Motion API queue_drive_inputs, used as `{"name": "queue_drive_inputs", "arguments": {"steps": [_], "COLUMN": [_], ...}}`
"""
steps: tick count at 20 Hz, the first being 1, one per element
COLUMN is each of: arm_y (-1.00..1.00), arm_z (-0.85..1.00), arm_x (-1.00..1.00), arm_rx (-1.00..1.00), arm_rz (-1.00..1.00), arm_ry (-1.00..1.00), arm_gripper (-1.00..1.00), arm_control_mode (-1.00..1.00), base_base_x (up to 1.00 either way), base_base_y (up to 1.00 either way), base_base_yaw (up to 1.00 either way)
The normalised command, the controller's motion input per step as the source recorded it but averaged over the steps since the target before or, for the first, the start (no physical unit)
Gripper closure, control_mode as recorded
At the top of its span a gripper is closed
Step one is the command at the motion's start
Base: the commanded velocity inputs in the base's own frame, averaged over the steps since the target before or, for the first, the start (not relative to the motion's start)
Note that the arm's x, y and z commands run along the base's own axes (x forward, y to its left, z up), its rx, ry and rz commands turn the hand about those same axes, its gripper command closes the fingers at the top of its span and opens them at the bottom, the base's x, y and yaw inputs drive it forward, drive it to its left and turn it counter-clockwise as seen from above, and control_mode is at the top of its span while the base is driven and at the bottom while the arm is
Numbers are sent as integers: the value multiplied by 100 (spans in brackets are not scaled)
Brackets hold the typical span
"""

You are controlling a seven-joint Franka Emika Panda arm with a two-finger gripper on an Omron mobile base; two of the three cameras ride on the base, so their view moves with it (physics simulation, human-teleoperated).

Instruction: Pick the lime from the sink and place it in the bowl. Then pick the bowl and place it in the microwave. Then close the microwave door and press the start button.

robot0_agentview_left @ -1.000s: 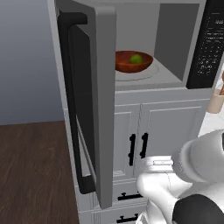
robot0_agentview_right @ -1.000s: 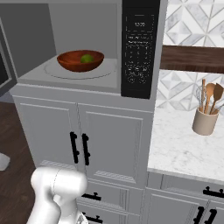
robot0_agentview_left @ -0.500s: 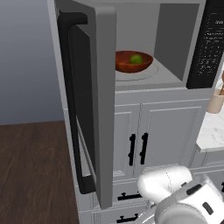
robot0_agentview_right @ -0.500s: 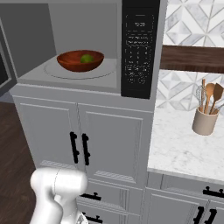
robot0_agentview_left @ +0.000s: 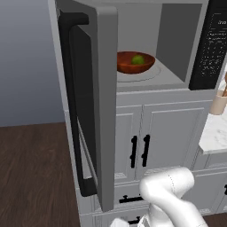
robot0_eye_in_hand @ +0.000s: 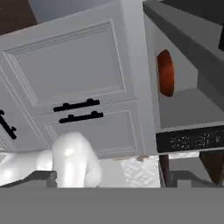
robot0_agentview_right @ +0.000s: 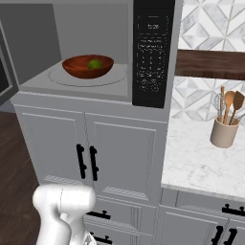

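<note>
White arm (robot0_agentview_left: 170, 195) seen folded low at bottom of left base view, elbow bent, link dropped off bottom edge. Same arm seen bottom left in right base view, rounded joint (robot0_agentview_right: 64, 203) up top, lower link run down out of frame. Hand rolled sideways, judging by tilted hand view. Fingertips (robot0_eye_in_hand: 40, 177) seen as dark bits at bottom, set wide apart, nothing held between.

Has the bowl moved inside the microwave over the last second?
No. The bowl sits at the same spot on the microwave floor, left of the black control panel, lime inside.
</note>
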Motion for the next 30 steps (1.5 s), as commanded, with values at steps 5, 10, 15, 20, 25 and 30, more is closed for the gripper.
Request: {"name": "queue_drive_inputs", "arguments": {"steps": [5,10,15,20,25,30], "arm_y": [100,100,98,28,-65,-85], "arm_z": [-89,-10,2,5,43,62], "arm_x": [33,79,98,72,27,39], "arm_rx": [-53,-28,-15,-5,0,0], "arm_rz": [7,0,-1,-8,-2,-6], "arm_ry": [-6,0,0,0,-2,0], "arm_gripper": [-100,-100,-100,-100,-100,-100], "arm_control_mode": [-100,-100,-100,-100,-100,-100], "base_base_x": [0,0,0,0,0,0], "base_base_y": [0,0,0,0,0,0], "base_base_yaw": [0,0,0,0,0,0]}}
